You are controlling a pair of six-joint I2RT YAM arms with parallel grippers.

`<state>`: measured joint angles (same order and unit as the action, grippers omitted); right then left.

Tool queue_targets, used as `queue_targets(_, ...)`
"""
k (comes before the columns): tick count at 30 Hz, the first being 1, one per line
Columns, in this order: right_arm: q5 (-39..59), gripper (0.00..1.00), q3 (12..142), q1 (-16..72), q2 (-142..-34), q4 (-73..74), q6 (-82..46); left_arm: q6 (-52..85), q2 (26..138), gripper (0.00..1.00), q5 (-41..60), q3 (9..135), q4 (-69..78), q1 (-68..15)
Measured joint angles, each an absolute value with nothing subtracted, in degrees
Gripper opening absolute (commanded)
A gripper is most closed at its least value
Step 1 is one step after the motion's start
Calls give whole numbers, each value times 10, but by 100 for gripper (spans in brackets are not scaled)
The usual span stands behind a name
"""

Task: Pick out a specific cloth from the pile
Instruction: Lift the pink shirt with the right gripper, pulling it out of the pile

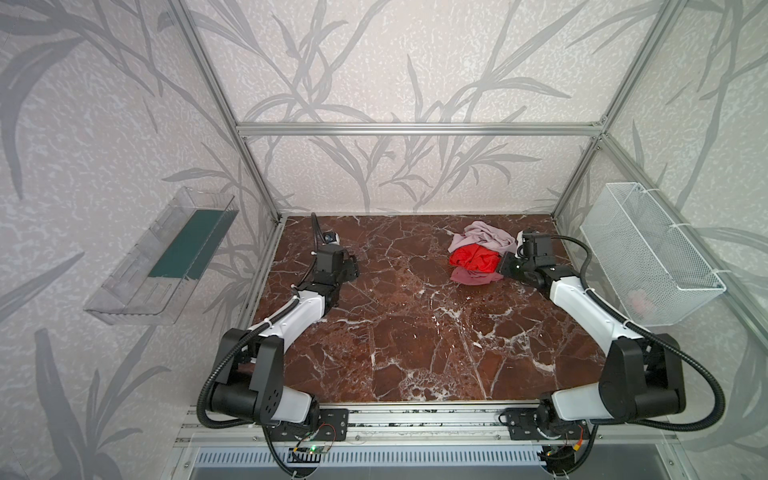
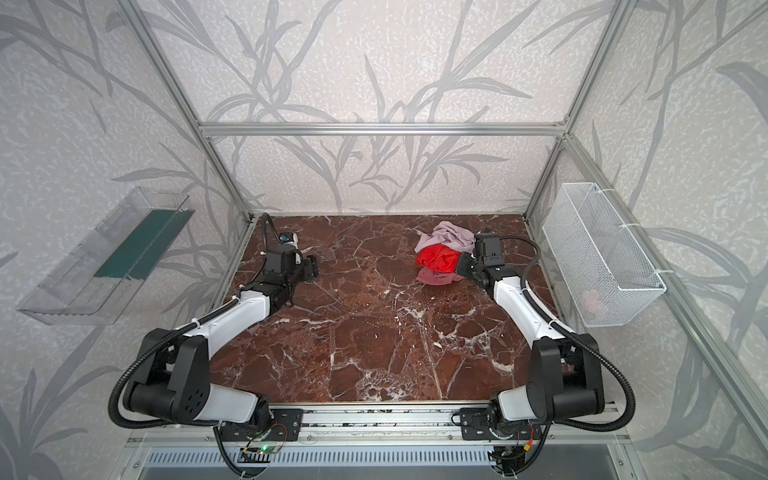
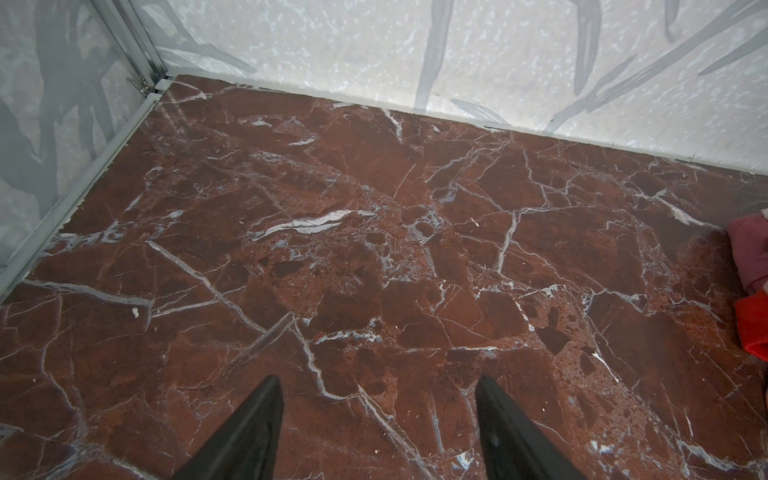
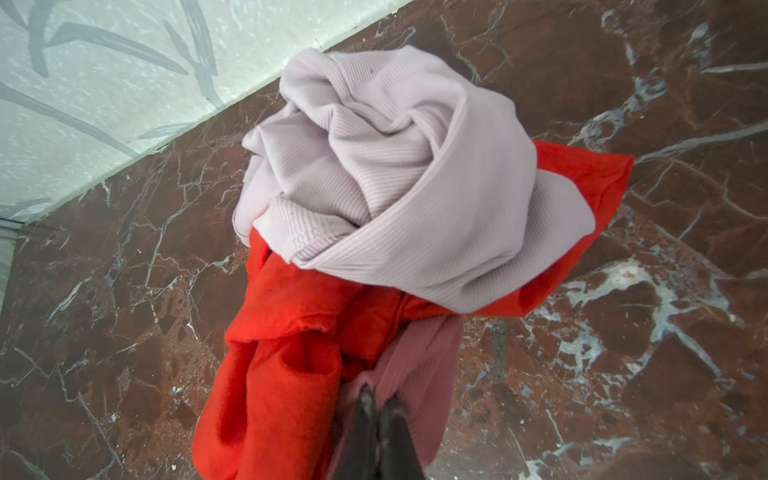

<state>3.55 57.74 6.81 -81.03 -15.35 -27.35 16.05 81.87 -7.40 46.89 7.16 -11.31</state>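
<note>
The right claw is pressed together, pinching the rose cloth at the pile's near edge, while the left claw hangs spread over the marble table.

Readable text: none in any view.
Right arm's wrist housing: a faint pale marking, right of centre in a top view, too small to read.
Circuit board: at the lower edge of a top view, with a green light lit; its print is too small to read.
The pile: seen close in the right wrist view, plain fabric with no lettering showing.
</note>
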Motion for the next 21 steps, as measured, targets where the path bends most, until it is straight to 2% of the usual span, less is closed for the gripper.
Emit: queue_targets(21,76,0,680,63,-718,-225,-276,161,758,71,-73,467,58,-114)
